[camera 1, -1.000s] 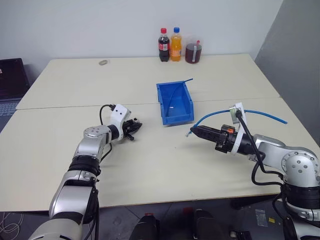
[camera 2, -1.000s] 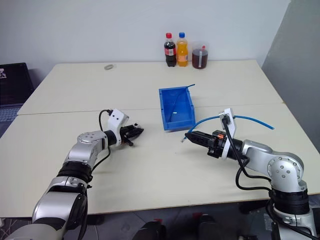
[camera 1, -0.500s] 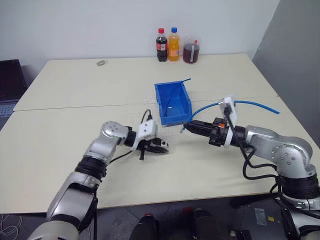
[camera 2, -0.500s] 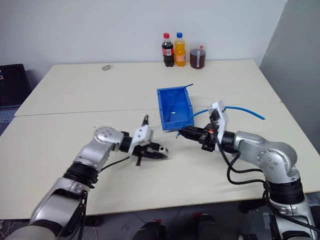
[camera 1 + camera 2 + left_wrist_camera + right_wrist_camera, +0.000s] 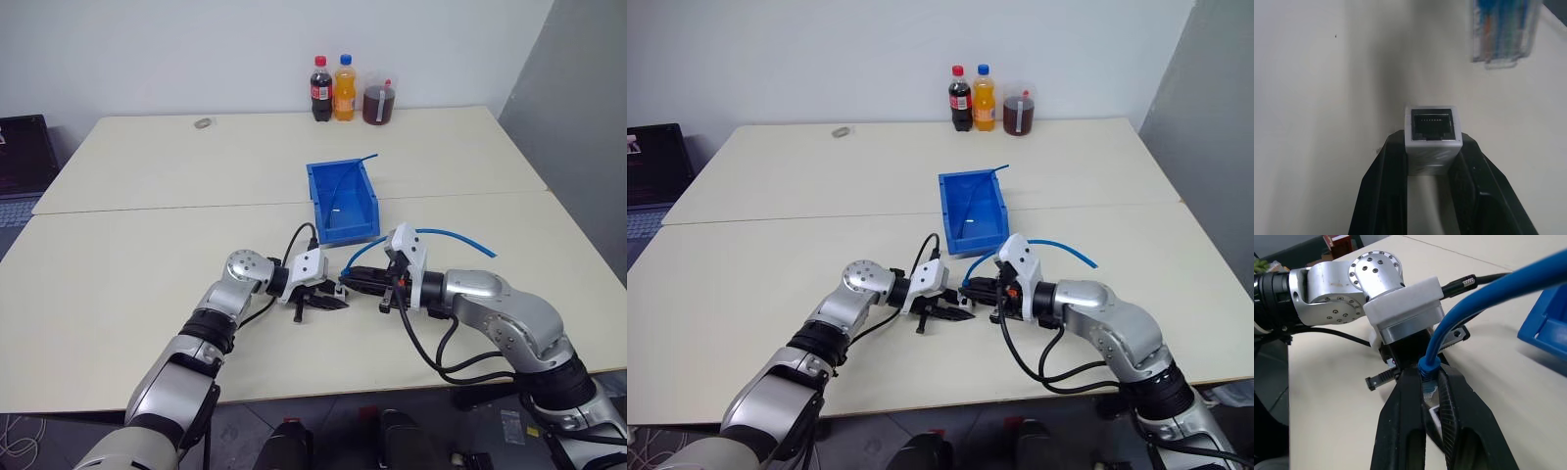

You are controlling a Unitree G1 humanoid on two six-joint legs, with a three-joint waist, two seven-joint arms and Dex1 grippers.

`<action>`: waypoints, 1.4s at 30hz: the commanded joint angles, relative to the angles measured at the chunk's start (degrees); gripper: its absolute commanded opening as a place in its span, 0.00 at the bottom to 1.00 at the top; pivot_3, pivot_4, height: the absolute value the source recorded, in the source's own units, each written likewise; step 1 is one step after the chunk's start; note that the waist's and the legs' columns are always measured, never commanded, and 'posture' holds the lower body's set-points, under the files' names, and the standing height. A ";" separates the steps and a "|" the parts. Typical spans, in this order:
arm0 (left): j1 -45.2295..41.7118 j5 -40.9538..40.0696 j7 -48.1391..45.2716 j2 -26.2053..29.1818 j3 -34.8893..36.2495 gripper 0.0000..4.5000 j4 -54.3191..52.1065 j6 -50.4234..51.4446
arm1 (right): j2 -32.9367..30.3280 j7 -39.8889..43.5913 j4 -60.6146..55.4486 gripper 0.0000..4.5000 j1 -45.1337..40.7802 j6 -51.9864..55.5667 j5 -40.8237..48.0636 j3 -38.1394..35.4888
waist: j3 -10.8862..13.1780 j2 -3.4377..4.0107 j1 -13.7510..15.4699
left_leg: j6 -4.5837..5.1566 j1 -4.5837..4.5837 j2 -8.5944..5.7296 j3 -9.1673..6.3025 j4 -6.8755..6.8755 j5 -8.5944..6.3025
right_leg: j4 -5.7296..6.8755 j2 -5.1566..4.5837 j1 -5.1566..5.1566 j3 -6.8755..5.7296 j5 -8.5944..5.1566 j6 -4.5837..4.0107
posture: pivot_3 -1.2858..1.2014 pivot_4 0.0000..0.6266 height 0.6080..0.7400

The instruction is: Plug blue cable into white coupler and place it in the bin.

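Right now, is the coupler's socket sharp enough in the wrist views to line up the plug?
Left wrist view: the white coupler is sharp, its socket contacts readable; the blue cable plug beyond it is blurred. Right wrist view: the plug sits in shadow between the right gripper fingers, hard to read.

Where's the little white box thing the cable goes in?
The white coupler is pinched in the left gripper, just above the table's near middle. Its dark socket faces the blue cable's clear plug, close by in the right gripper.
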 commanded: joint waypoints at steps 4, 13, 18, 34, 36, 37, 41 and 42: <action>0.86 -0.70 -0.56 0.01 0.68 0.18 -1.73 -0.55 | 1.48 3.82 3.86 0.03 0.16 -5.60 -5.70 0.74 | 0.00 0.00 -0.05 | -0.01 0.00 0.00 0.00 0.00 0.00 | 0.01 0.00 -0.01 0.00 0.00 0.00 | 0.52 0.24 1.00; 1.84 -0.82 0.04 0.44 0.93 0.18 -3.33 0.06 | 2.88 7.17 6.75 0.03 0.67 -8.32 -9.94 1.71 | 0.00 0.00 -0.09 | -0.01 0.01 0.00 -0.01 0.00 0.01 | 0.02 0.00 -0.01 0.01 0.00 -0.01 | 0.52 0.24 1.00; 2.27 -0.88 0.41 0.34 1.28 0.18 -4.24 0.50 | 3.88 8.39 7.67 0.03 0.56 -9.40 -11.97 2.35 | 0.00 0.00 -0.13 | -0.01 0.03 0.01 0.00 -0.01 0.01 | 0.03 0.01 -0.01 0.01 0.00 -0.01 | 0.52 0.24 1.00; 3.19 -1.37 0.61 0.83 1.62 0.18 -7.93 3.22 | 4.19 9.09 13.72 0.03 -0.85 -14.93 -22.06 5.28 | -0.02 0.00 -0.23 | -0.02 0.12 0.01 0.01 0.00 0.01 | 0.11 0.02 0.00 0.04 0.00 -0.01 | 0.52 0.24 1.00; 3.10 -1.38 0.67 0.83 1.61 0.18 -8.14 3.41 | 4.26 9.69 14.41 0.03 -1.33 -14.88 -22.53 5.71 | -0.02 -0.01 -0.28 | -0.02 0.14 0.02 0.02 0.00 0.01 | 0.13 0.03 0.01 0.05 0.00 -0.01 | 0.52 0.24 1.00; 3.06 -1.40 0.71 0.82 1.61 0.18 -8.27 3.51 | 4.38 9.80 14.67 0.03 -1.54 -14.76 -22.79 5.94 | -0.02 0.00 -0.29 | -0.02 0.14 0.02 0.02 0.00 0.01 | 0.14 0.03 0.01 0.05 0.00 -0.01 | 0.52 0.24 1.00; 2.58 -1.45 0.93 0.70 1.69 0.18 -8.39 3.97 | 5.18 10.46 15.10 0.03 -1.67 -13.97 -22.60 6.52 | -0.02 0.00 -0.32 | -0.02 0.17 0.04 0.02 0.00 0.01 | 0.19 0.05 0.01 0.06 0.00 -0.01 | 0.52 0.24 1.00; 2.46 -1.45 0.99 0.67 1.72 0.18 -8.34 4.02 | 5.09 10.89 15.04 0.03 -1.43 -14.15 -22.70 6.81 | -0.02 0.00 -0.32 | -0.02 0.17 0.04 0.01 0.00 0.01 | 0.19 0.06 0.01 0.05 0.00 -0.01 | 0.52 0.24 1.00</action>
